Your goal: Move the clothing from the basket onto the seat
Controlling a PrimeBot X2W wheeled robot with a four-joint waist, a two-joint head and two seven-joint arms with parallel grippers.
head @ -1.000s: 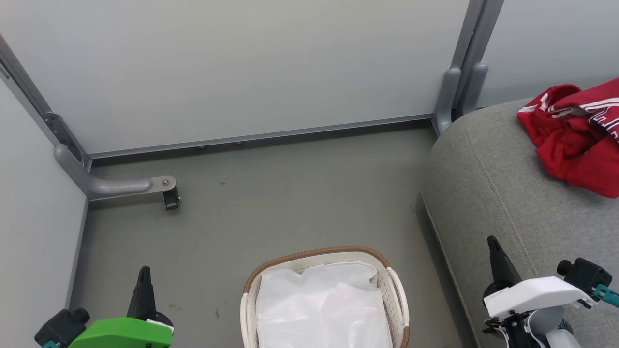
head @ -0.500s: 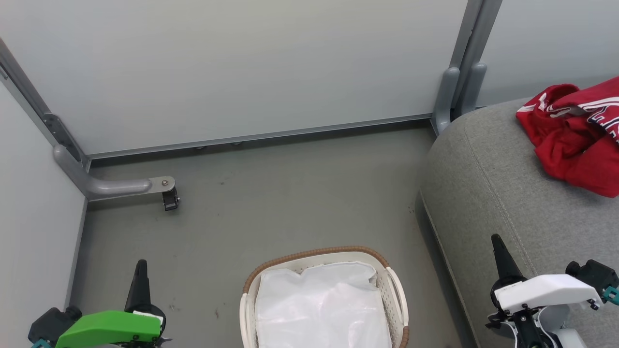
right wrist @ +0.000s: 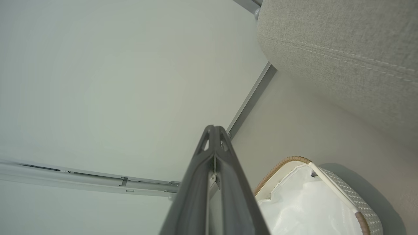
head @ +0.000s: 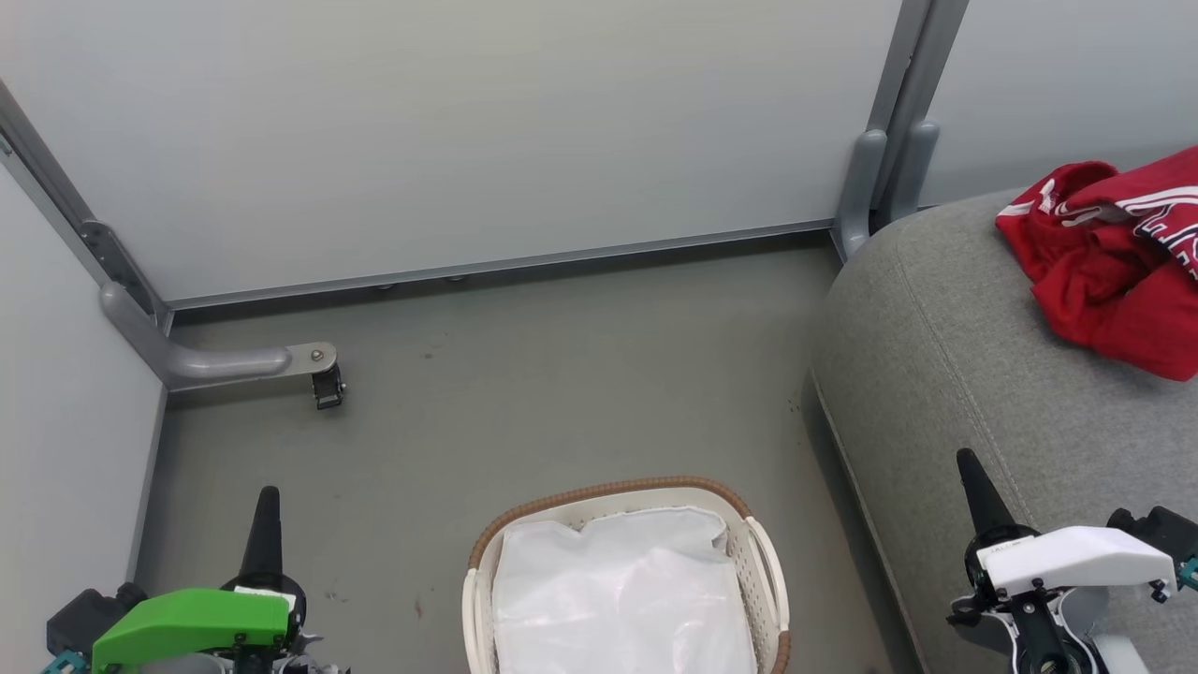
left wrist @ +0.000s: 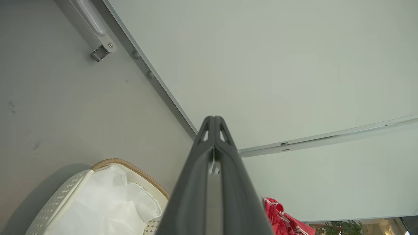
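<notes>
Left hand and right hand are closed, empty, and have drifted slightly outward. Clothing lies on the seat beyond the right hand. The basket between the hands holds only its liner. Transfer appears complete.

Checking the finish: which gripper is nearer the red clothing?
Right. In the head view the right gripper shows against the seat, below the clothing; the left gripper is past the basket, lower left.
</notes>
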